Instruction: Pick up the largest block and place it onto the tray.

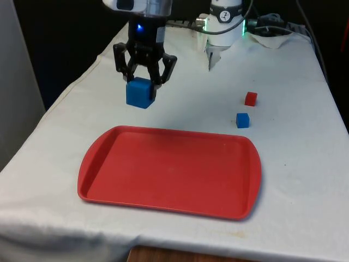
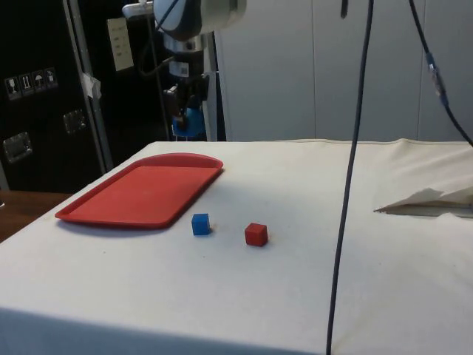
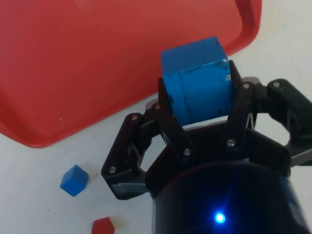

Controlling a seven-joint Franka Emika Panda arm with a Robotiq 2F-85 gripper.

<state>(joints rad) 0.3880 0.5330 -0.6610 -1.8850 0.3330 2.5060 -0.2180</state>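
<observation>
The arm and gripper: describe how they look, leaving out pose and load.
The arm is white with rounded, glossy shells and a grey-silver band near the wrist. Dark cables run along it in the side view. The gripper is black, built of bolted linkage bars with silver screw heads, ending in two slim fingers.

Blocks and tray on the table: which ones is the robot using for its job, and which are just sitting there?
For the job:
- big blue block, held off the table in the end effector
- red tray, nothing on it yet

Just sitting there:
- small blue block, on the cloth beside the tray
- small red block, next to it
</observation>
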